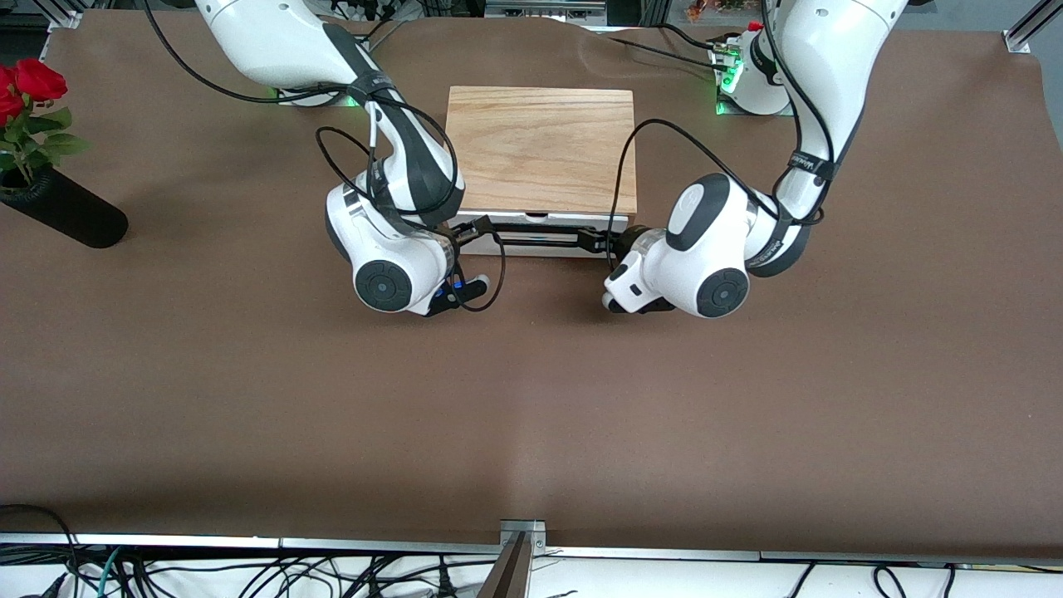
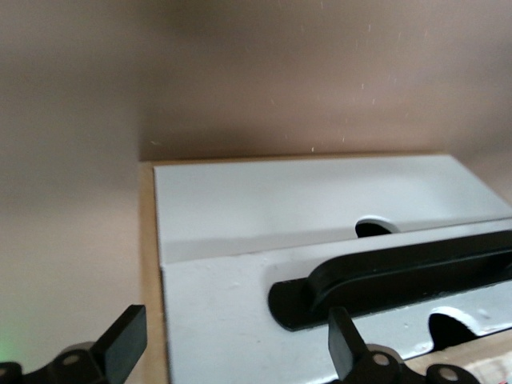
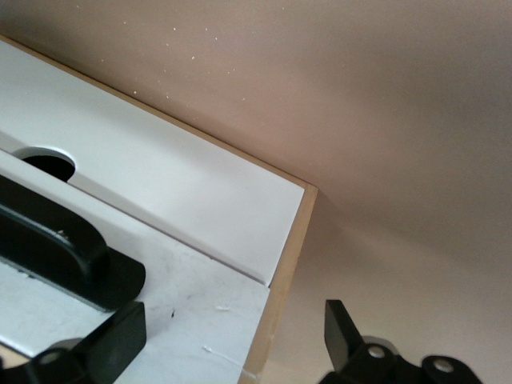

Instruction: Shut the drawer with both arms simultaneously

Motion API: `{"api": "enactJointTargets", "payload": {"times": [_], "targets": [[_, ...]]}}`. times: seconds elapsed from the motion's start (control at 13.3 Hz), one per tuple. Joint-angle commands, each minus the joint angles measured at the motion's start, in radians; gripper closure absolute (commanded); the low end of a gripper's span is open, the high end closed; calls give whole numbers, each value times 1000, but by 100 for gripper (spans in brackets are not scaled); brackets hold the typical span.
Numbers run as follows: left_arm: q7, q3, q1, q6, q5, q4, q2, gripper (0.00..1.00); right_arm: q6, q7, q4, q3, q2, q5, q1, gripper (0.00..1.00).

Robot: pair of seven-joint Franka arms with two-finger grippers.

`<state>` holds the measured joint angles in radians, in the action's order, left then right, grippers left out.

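Both grippers sit spread at the drawer front, one at each end.

Left gripper hangs with fingers parted at the end of the white drawer toward the left arm's end of the table; in its wrist view one fingertip is over the white panel by the black handle. Right gripper mirrors it at the opposite end, fingers apart, holding nothing. That drawer sits pushed into the oak casing, only its front showing, contents hidden. Toward the right arm's end, a black vase holds red roses.
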<state>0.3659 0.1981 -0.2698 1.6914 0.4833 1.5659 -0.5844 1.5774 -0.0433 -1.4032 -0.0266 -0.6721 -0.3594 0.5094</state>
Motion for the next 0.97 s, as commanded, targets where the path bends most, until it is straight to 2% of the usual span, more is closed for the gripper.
{"api": "enactJointTargets", "payload": {"times": [0.0,0.15,0.3,0.53,0.75,0.9], "targets": [[-2,9,116,-90,-26,-59,28,0,-60,13,43,-3,-4,-27,-18,0],[-25,4,161,-108,-51,-76,67,0,-45,-1,65,-3,-3,-33,-25,0],[-74,4,187,-108,-147,-76,128,0,-27,-3,110,2,-4,-27,-35,0],[-157,6,279,-110,-209,-76,199,0,76,14,162,10,2,-6,-83,0],[-434,3,369,-110,-313,-96,254,0,110,19,251,63,0,79,-89,0],[-470,1,421,-139,-335,-96,308,0,113,20,294,144,2,82,-89,0]]}}
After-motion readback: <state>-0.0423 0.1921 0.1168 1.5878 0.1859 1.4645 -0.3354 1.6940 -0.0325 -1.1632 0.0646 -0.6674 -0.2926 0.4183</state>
